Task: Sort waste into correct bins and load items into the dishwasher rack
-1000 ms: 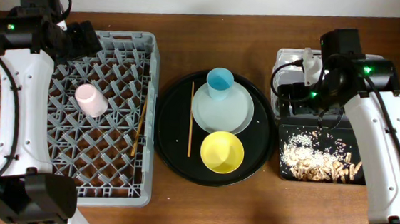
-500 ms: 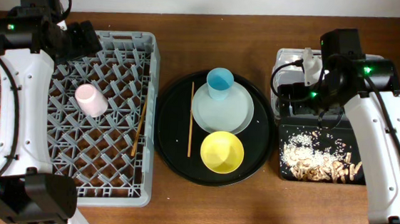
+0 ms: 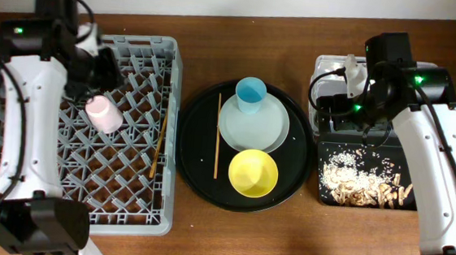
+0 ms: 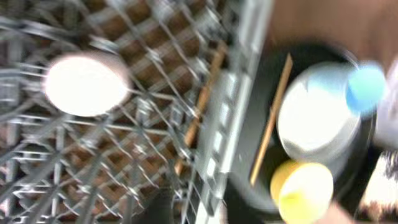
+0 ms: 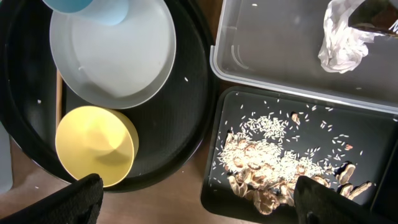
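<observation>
Landmark: large round black tray (image 3: 198, 141), mid-table.
Small yellow bowl (image 3: 253, 172): on the tray's near side, upright.
Shallow black rectangular tray (image 5: 367, 134): right of the tray, holding beige crumbly food scraps (image 3: 362, 179).
Thin wooden chopsticks: one (image 3: 218, 135) on the tray's left part; one (image 3: 159, 142) left of it, in the large grey lattice dishwasher rack (image 3: 117, 184).
Pink cup (image 3: 103, 114): further left, lying in the rack.
Pale grey round plate (image 3: 267, 130): on the tray's far half, carrying the light blue cup (image 3: 250, 93).
Clear plastic tub (image 5: 267, 56): right-far of the tray; crumpled white napkin (image 5: 341, 37) inside.
Right gripper (image 5: 208, 202): fingers spread, empty.
Left gripper (image 3: 102, 73): above the pink cup; empty, whether opening, closing or still cannot be told, its view smeared.
Risk: lifting the plate first would likely topple the blue cup.
</observation>
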Controlling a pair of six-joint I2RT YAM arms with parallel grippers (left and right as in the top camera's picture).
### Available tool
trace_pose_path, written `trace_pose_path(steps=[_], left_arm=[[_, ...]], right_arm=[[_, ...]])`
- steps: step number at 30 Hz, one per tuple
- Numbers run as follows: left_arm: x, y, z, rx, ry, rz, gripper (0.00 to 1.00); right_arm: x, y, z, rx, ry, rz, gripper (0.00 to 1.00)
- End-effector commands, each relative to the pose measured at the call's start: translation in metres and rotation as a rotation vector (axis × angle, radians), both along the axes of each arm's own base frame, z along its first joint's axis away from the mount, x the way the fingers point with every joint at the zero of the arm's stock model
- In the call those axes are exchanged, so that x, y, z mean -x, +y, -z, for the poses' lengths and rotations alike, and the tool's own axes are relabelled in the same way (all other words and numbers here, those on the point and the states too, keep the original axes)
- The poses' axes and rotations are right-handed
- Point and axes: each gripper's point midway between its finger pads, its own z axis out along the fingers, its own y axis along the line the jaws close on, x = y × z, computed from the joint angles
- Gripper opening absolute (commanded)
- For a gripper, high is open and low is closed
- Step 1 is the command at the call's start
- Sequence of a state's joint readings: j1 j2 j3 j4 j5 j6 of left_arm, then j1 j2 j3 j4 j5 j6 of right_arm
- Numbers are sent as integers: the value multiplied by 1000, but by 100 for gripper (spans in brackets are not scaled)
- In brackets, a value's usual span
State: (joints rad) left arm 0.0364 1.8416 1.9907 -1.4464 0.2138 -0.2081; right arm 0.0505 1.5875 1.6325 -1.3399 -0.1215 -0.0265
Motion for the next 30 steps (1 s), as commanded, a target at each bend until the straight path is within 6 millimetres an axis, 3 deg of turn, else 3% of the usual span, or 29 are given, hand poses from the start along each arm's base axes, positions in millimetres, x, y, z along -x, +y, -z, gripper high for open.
trace_pose_path(steps=[1,6,8,10,19,30], left_arm=[[23,-54,7,2,40,205,13],[50,-124,37,-67,86,417,23],[57,-153,53,-75,74,494,34],[64,-166,64,-80,77,531,34],[71,-179,135,-157,79,434,34],[57,-189,182,-115,-38,423,33]], right_arm=[[1,4,-5,-10,-12,-6,99],[1,4,-5,-10,-12,-6,99],[1,4,-5,-10,-12,-6,99],[1,4,-5,-10,-12,-6,99],[1,4,-5,-10,-12,-6,99],[1,4,-5,-10,-12,-6,99]])
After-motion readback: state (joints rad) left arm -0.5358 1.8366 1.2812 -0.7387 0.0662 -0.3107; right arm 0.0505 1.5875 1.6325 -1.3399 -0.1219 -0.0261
